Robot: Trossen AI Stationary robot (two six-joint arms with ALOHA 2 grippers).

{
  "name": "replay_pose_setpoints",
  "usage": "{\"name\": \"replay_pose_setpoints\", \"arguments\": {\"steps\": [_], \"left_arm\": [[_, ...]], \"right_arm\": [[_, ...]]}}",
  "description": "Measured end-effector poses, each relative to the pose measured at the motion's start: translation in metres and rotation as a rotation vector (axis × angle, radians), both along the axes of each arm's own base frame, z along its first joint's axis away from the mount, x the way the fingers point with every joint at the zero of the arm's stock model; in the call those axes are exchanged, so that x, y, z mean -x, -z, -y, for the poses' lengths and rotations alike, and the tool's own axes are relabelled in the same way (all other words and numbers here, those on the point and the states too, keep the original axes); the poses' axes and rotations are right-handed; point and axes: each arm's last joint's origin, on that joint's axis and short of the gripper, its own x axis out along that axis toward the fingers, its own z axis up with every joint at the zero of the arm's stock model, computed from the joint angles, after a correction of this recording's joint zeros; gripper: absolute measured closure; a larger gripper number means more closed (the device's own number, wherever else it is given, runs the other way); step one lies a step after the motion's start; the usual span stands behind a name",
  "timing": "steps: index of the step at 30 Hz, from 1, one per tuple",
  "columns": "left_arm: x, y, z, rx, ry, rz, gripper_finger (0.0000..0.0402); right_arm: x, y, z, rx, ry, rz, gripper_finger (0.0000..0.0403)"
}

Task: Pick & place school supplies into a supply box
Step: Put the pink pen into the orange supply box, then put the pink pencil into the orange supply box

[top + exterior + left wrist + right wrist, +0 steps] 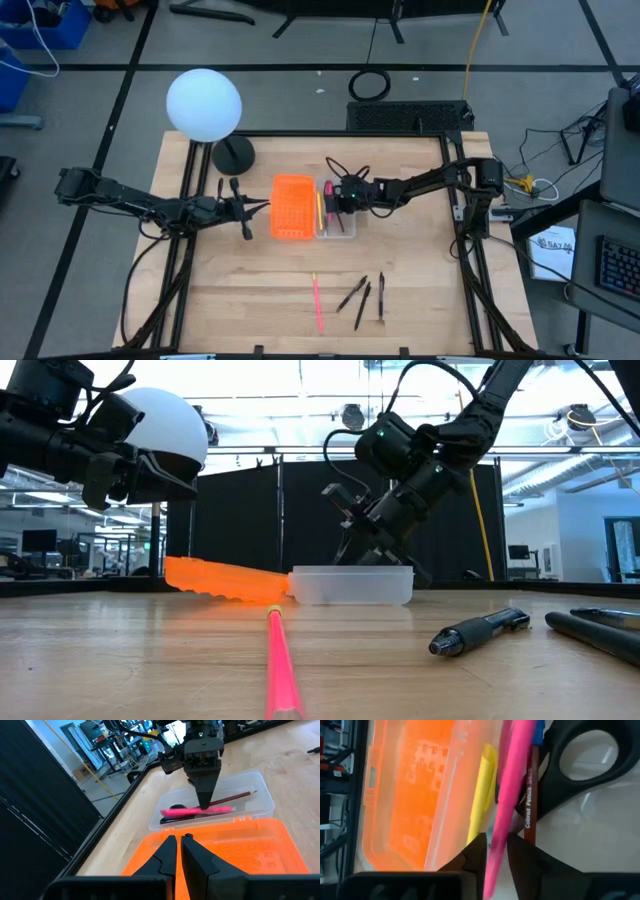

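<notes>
Your right gripper (204,802) pinches the pink pen (197,811) low inside the clear supply box (260,802), prob. for release beside scissors (580,765) & yellow pen (481,795). Left gripper (177,852) waits w/ jaws nearly closed, empty, over orange tray (240,850).

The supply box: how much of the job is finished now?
Done: scissors, a yellow pen and a brown pencil lie in the supply box. In hand: right gripper holds a pink pen inside it. Left: another pink pen and three dark pens.
</notes>
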Motion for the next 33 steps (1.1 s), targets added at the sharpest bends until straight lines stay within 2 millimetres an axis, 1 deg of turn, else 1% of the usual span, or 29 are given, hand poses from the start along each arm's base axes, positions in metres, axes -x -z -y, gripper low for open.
{"name": "replay_pose_setpoints", "arguments": {"steps": [3,6,8,10,14,16,18,20,23,26,28,31,33], "left_arm": [[0.000,0.000,0.000,0.008,-0.001,0.005,0.0371],[0.000,0.000,0.000,0.009,0.000,0.008,0.0371],[0.000,0.000,0.000,0.009,-0.001,0.008,0.0371],[0.000,0.000,0.000,0.010,0.000,0.008,0.0371],[0.000,0.000,0.000,0.018,-0.001,0.011,0.0371],[0.000,0.000,0.000,0.026,-0.002,0.014,0.0371],[0.000,-0.001,0.000,0.028,-0.002,0.022,0.0371],[-0.001,-0.004,0.000,0.032,-0.002,0.057,0.0371],[-0.002,-0.014,0.000,0.044,-0.001,0.159,0.0371],[-0.002,-0.022,0.000,0.070,-0.001,0.251,0.0371],[-0.002,-0.025,0.000,0.107,-0.002,0.295,0.0371],[-0.002,-0.026,0.002,0.169,0.040,0.316,0.0371],[-0.002,-0.026,0.003,0.183,0.100,0.314,0.0371]], "right_arm": [[0.000,0.000,0.000,-0.014,-0.014,0.001,0.0319],[-0.001,-0.002,0.002,0.002,-0.021,0.027,0.0315],[-0.002,-0.007,0.003,0.042,-0.035,0.056,0.0315],[-0.003,-0.017,0.004,0.113,-0.040,0.092,0.0314],[0.002,-0.044,0.009,0.253,-0.080,0.147,0.0313],[0.007,-0.063,0.011,0.335,-0.117,0.182,0.0313],[0.015,-0.087,0.012,0.444,-0.160,0.232,0.0313],[0.023,-0.111,0.011,0.583,-0.220,0.276,0.0312],[0.043,-0.140,0.006,0.772,-0.310,0.278,0.0313],[0.063,-0.161,0.001,0.921,-0.359,0.232,0.0321],[0.075,-0.159,-0.003,0.979,-0.383,0.183,0.0333],[0.090,-0.140,-0.013,1.025,-0.455,0.147,0.0365],[0.099,-0.131,-0.019,1.106,-0.473,0.165,0.0391]]}}
